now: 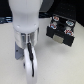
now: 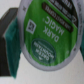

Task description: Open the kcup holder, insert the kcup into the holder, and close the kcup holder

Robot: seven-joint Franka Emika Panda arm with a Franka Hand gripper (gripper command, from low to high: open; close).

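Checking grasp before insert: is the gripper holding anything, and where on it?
Apparently yes: the kcup fills the wrist view, green foil top facing the camera, a finger beside its rim. The contact itself isn't visible, so a side-of-rim hold is only likely.

The kcup (image 2: 47, 42) has a smooth, printed green foil top with a faint sheen and a pale, plastic-looking rim. The arm (image 1: 25, 17) wears a glossy white shell like moulded plastic, with a brighter, metal-looking band above the tool (image 1: 30, 62). The tabletop (image 1: 60, 65) looks matt, pale and smooth, while the kcup holder (image 1: 60, 30) near its far edge is dull black, its open drawer showing pods (image 1: 61, 25) with shiny red-and-white tops.
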